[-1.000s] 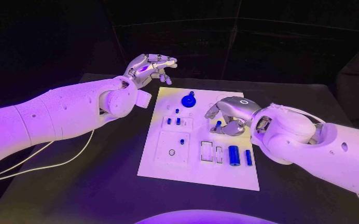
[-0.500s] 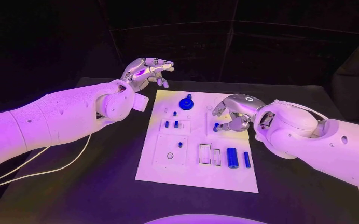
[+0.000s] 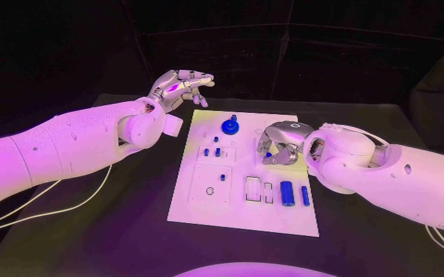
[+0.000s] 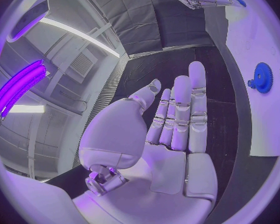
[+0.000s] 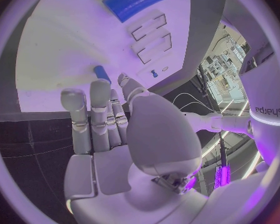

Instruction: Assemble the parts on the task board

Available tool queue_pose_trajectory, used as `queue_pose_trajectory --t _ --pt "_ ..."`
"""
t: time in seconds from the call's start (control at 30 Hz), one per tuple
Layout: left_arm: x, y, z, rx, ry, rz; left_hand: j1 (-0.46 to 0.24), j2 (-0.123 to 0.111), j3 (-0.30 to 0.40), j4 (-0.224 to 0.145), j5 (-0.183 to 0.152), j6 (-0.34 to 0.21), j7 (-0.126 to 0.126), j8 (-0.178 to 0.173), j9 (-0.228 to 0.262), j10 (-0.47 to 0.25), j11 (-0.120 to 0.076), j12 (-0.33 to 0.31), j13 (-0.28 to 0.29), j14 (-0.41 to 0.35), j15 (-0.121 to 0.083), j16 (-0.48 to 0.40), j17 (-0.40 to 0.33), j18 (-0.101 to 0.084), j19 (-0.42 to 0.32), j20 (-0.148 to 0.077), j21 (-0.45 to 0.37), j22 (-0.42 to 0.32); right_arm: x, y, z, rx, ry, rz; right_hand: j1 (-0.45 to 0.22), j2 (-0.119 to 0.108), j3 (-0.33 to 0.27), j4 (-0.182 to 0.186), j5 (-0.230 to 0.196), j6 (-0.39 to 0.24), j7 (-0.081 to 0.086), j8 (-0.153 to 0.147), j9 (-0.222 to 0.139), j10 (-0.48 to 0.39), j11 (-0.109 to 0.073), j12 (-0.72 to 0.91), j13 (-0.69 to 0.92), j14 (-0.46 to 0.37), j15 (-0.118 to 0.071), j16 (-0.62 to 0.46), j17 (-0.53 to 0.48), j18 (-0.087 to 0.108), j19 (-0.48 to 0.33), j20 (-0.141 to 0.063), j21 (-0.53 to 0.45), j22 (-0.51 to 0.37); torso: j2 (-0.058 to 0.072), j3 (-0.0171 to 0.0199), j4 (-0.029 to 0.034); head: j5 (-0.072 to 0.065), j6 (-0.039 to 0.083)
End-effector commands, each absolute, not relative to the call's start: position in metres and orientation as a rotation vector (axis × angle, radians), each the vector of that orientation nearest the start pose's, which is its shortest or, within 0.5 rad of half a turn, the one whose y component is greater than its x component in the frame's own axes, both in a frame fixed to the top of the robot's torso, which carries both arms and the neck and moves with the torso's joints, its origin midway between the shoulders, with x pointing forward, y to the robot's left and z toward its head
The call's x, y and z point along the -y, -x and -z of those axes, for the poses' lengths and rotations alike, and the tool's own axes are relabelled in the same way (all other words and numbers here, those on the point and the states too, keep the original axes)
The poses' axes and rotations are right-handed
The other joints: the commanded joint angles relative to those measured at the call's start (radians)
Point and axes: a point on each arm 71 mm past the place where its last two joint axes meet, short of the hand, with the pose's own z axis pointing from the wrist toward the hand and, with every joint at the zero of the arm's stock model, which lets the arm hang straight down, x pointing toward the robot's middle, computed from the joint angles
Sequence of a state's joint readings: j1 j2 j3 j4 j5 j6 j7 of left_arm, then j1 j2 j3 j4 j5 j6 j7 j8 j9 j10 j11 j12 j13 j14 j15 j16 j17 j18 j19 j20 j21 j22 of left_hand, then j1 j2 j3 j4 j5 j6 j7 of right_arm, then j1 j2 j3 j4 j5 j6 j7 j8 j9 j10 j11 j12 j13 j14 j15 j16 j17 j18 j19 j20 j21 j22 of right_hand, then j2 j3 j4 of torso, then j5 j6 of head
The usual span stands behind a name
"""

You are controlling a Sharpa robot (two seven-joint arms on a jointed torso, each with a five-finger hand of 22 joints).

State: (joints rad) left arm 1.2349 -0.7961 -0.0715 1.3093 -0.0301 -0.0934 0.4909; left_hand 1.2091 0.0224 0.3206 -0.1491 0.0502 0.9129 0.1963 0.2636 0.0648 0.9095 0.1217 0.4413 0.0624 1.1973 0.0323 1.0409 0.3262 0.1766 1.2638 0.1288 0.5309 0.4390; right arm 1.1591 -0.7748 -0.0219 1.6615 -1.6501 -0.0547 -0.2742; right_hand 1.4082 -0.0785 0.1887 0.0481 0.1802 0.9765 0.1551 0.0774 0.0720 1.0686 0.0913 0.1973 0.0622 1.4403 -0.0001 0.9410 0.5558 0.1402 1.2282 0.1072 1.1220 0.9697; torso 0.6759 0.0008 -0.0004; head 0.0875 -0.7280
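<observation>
Right hand [image 3: 280,143] hides the blue part's [image 5: 102,73] lower end (grip unclear)

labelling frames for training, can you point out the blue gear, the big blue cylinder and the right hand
blue gear [image 3: 230,125]: head view, on the round face of the gear.
big blue cylinder [image 3: 289,193]: head view, on the middle of its body.
right hand [image 3: 280,142]: head view, on the back of the hand.

A black bench [image 3: 111,226] is seen under everything, its surface dark and matte. A thin white cable [image 3: 65,205] is laid across its left part, curving from the near left edge toward the middle. Behind the bench, a black curtain [image 3: 305,65] is hung, marked by faint seams and folds.
</observation>
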Motion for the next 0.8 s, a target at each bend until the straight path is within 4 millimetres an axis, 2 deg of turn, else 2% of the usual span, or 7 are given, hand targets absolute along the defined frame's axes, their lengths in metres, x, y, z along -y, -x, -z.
queue_pose_trajectory --t 0.03,0.53,0.8 --pt "-0.2404 -0.5251 0.1744 -1.371 0.982 1.657 -0.005 0.008 -0.004 0.0 0.002 -0.001 0.0 -0.003 0.001 0.002 0.003 -0.005 0.001 -0.007 0.001 0.0 -0.001 0.005 -0.003 -0.001 -0.005 -0.001 0.1302 -0.4463 0.2006 -1.852 0.47 -0.515 0.004 0.001 0.008 0.001 0.003 0.011 -0.002 0.003 0.001 0.008 -0.001 0.001 0.0 0.008 0.001 0.006 0.003 -0.011 0.008 0.001 0.006 0.004 0.0 0.0005 0.0001 0.001 -0.002" --pt "-0.2408 -0.5253 0.1748 -1.376 0.984 1.657 -0.005 0.008 -0.004 -0.001 0.002 -0.001 0.0 -0.003 0.001 0.003 0.003 -0.005 0.001 -0.007 0.001 0.0 -0.001 0.005 -0.003 -0.001 -0.005 -0.001 0.1297 -0.4488 0.2013 -1.816 0.465 -0.493 0.014 0.005 0.04 0.004 -0.015 0.032 -0.001 0.004 -0.001 0.01 0.001 -0.018 -0.002 0.003 0.003 0.013 0.005 -0.011 0.006 0.001 0.01 0.007 -0.001 0.0012 -0.0017 0.006 -0.004" --pt "-0.2407 -0.5254 0.1752 -1.38 0.986 1.656 -0.004 0.008 -0.004 -0.001 0.002 -0.001 0.0 -0.003 0.001 0.003 0.002 -0.005 0.001 -0.007 0.0 0.0 -0.002 0.005 -0.002 -0.001 -0.005 -0.001 0.1311 -0.449 0.2019 -1.817 0.469 -0.486 0.021 0.004 0.059 0.003 -0.018 0.038 -0.001 0.002 -0.002 0.014 0.001 -0.025 -0.001 0.001 0.003 0.016 0.006 -0.011 0.004 0.001 0.011 0.009 -0.001 0.0004 -0.0018 0.004 -0.002"
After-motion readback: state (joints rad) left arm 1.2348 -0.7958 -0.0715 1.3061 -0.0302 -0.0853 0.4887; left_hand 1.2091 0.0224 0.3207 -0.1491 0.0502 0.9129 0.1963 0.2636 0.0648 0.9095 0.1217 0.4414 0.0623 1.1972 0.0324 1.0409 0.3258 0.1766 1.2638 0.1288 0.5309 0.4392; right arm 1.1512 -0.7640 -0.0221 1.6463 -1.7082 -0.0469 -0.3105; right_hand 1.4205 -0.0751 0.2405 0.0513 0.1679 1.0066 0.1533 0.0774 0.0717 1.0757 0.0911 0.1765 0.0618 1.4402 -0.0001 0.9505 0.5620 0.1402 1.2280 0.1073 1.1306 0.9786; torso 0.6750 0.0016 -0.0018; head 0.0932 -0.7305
